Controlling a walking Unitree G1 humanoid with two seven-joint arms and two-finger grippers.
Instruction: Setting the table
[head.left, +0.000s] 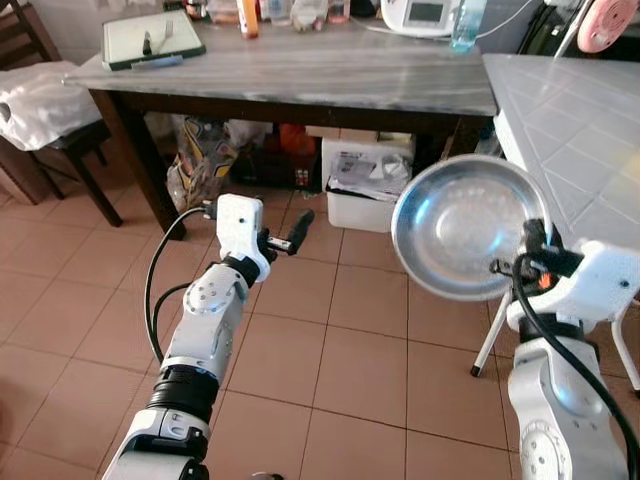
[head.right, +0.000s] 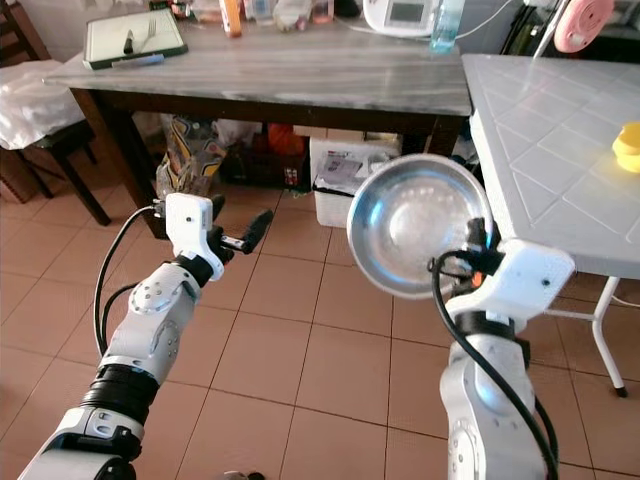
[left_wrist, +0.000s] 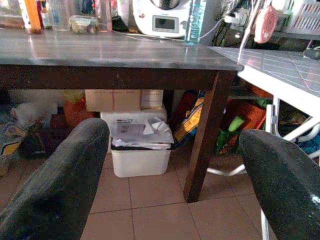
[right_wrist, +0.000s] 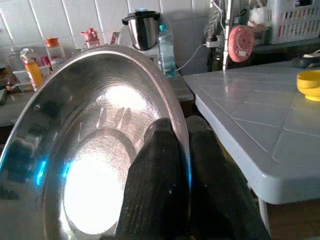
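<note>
A shiny steel bowl (head.left: 462, 225) is held up on edge in mid-air, its hollow facing me. My right gripper (head.left: 530, 250) is shut on its right rim, one finger (right_wrist: 155, 170) inside and the other outside. The bowl hangs just left of the white tiled table (head.left: 580, 110), a little above the height of its top. My left gripper (head.left: 300, 225) is open and holds nothing. It hovers above the floor tiles in front of the dark wooden table (head.left: 300, 70), and its two black fingers (left_wrist: 65, 180) point level towards that table.
A tray with cutlery (head.left: 150, 38), bottles and an appliance stand on the wooden table. A white bin (head.left: 360, 185) and bags sit beneath it. A yellow bowl (head.right: 628, 147) rests on the white table. A chair (head.left: 40, 110) stands at far left.
</note>
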